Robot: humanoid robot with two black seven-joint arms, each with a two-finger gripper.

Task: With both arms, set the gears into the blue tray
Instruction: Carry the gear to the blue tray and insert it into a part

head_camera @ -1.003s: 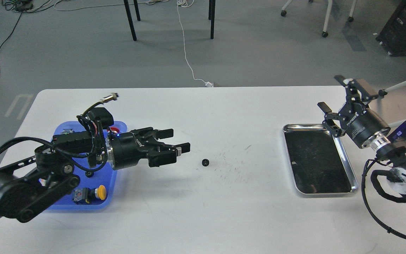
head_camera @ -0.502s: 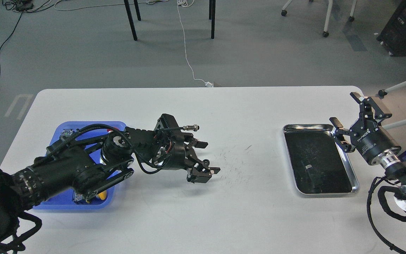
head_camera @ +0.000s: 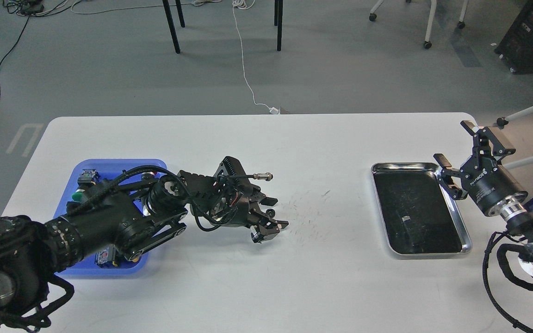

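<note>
A tiny black gear [head_camera: 271,212] lies on the white table, left of centre. My left gripper [head_camera: 273,214] is lowered over it, fingers either side of the gear with a gap still showing, so it reads as open. The blue tray [head_camera: 109,163] lies at the left, mostly covered by my left arm. No gear can be made out in it. My right gripper [head_camera: 452,141] hovers open at the far right, beside the top right corner of the silver tray, holding nothing.
The shiny silver tray [head_camera: 466,236] with a black liner lies at the right. Push-button switches lie in the blue tray, one with a green cap [head_camera: 77,196]. Scuff marks [head_camera: 308,208] mark the table centre. Chair legs and cables are on the floor beyond.
My left arm swung right from over the blue tray and came down around the gear, its fingers narrowing. The right arm drew back to the right and lower, then held still.
</note>
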